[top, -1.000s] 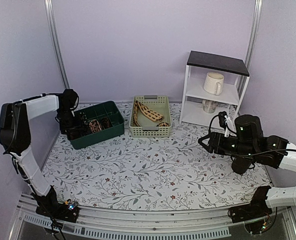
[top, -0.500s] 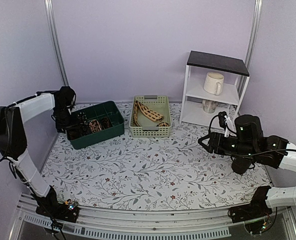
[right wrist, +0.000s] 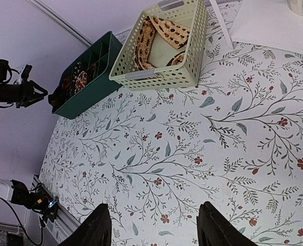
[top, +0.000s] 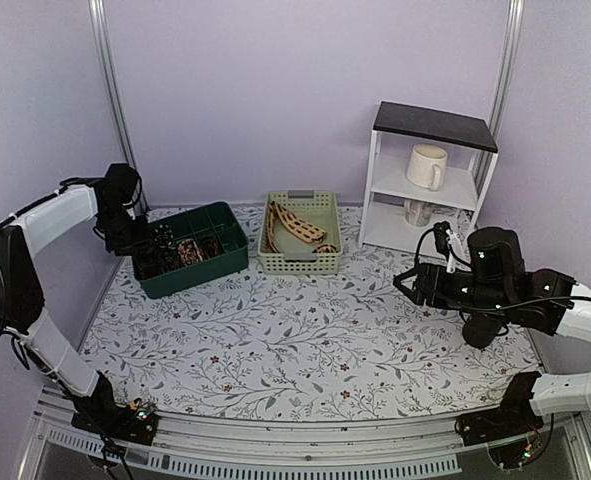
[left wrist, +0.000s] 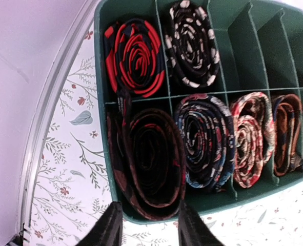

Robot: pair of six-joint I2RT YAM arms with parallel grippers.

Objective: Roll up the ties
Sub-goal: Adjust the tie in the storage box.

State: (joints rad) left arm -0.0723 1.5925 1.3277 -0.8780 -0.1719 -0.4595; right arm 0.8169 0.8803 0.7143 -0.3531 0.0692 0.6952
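Where the left arm reaches toward ten o'clock on the flower-printed tablecloth [top: 305, 340], the left gripper [left wrist: 148, 215] hangs over the near wall of a dark green plastic divided tray [left wrist: 101, 128]. Its two black fingers are apart and hold nothing. Just beyond the fingertips, in the tray's near-left compartment, lies a dark brown-black fabric tie [left wrist: 151, 159] wound into a loose oval coil. To its three o'clock sit three further coils in a row: a navy patterned tie [left wrist: 205, 143], a pink-red patterned tie [left wrist: 251, 138] and an orange-brown tie [left wrist: 286, 133]. The far row holds a red-and-navy striped tie [left wrist: 136, 56] and a black-and-white patterned tie [left wrist: 191, 43], both coiled.

At twelve o'clock on the table stands a pale beige perforated plastic basket [top: 300, 262]. A beige fabric tie with dark brown markings [top: 297, 225] lies loose inside it, not coiled.

The right gripper [right wrist: 154, 220] hovers at four o'clock above the cloth, well apart from both containers, its fingers spread with nothing between them.

At two o'clock stands a white shelf unit with a dark top [top: 430, 125] carrying a cream ceramic mug [top: 427, 166].
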